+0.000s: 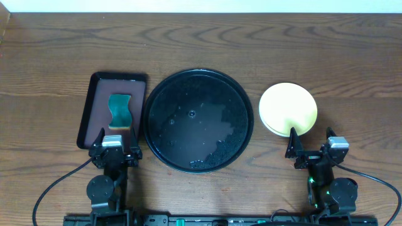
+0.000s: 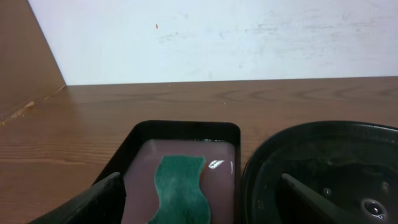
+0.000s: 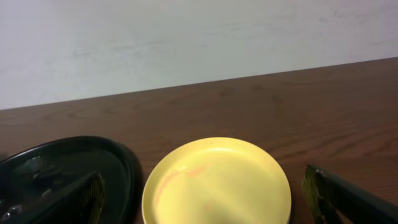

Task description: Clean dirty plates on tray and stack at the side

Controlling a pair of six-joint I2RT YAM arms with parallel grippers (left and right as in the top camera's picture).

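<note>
The pale yellow plate [image 1: 288, 108] lies on the wood tabletop [image 1: 207, 44] right of the round black tray [image 1: 157, 135], apart from it. In the right wrist view the plate [image 3: 217, 180] shows a faint reddish smear. A pale rim peeks out under its lower left edge; I cannot make out the aqua plates. The black tray holds no plates, only wet drops. My right gripper [image 1: 311, 145] [image 3: 202, 202] is open and empty just in front of the yellow plate. My left gripper [image 1: 117, 145] [image 2: 199, 205] is open and empty at the near end of the brown tray.
A smaller rectangular dark brown tray [image 1: 94, 107] [image 2: 146, 134] lies left of the black tray, with a green wavy sponge [image 1: 120, 111] [image 2: 180, 186] in it. The black tray's rim [image 2: 261, 162] is close on the left gripper's right side. A white wall stands behind the table.
</note>
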